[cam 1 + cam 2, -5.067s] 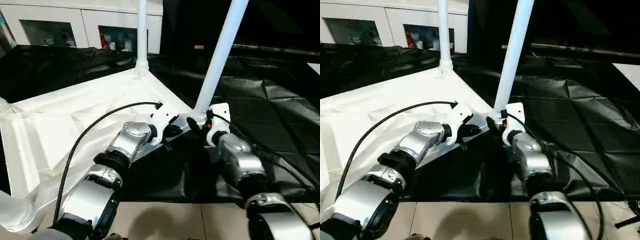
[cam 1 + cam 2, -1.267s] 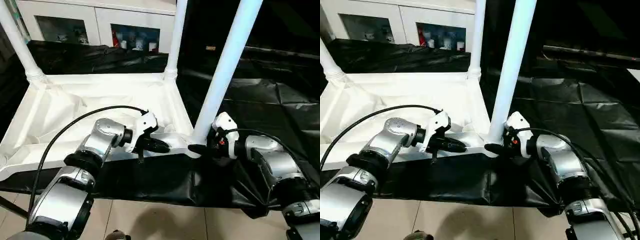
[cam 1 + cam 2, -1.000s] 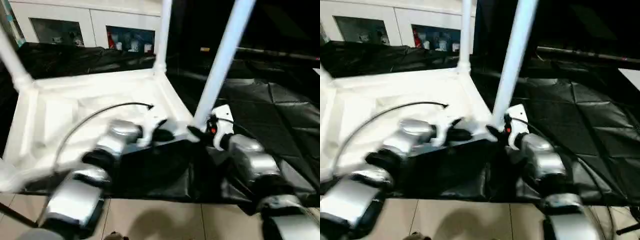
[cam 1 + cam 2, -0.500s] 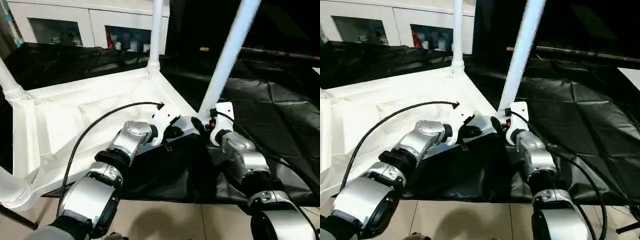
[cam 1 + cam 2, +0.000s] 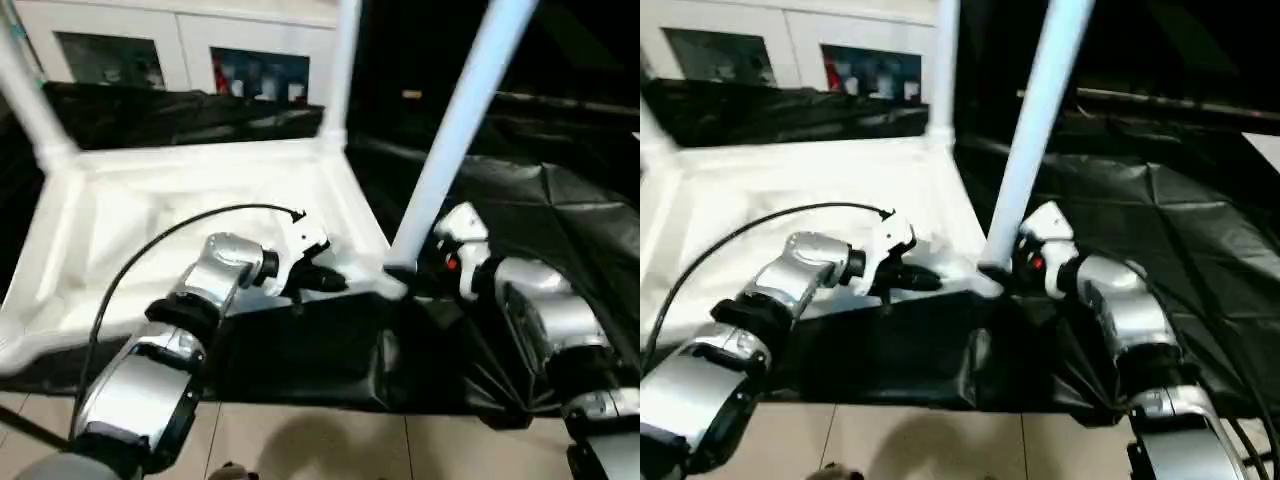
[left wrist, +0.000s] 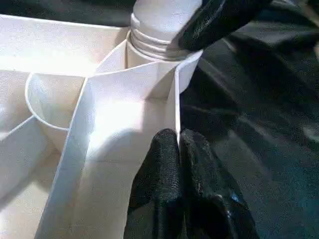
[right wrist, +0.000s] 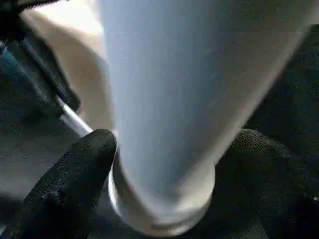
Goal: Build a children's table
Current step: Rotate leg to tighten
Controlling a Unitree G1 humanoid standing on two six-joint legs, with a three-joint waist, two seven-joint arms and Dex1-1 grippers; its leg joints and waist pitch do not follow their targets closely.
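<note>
White plastic fills my head-camera view: the tabletop (image 5: 200, 190) lies upside down on a black sheet (image 5: 560, 200), legs standing up from its corners, the near leg (image 5: 455, 130) rising from the corner between my two arms. A white cabinet (image 5: 180, 40) stands behind. Half a second ago the tabletop sat skewed with this corner pointing toward me; now its near rim runs almost level across the frame, though my head has shifted too. My left jaws (image 5: 325, 282) lie on that rim beside the near leg, and my right jaws (image 5: 1012, 268) are at the leg's foot.

At my left wrist, the jaws are shut, the two black fingers (image 6: 164, 169) pressed together over the thin white rim (image 6: 177, 99) just short of the corner socket, where the leg's ridged collar (image 6: 154, 47) sits seated. One finger of my other arm curls against that collar.

At my right wrist, the jaws straddle the leg (image 7: 174, 99), one finger (image 7: 75, 184) on each side; they have widened over the last second and look like they are letting go. I judge this leg fitted and the table near done.
</note>
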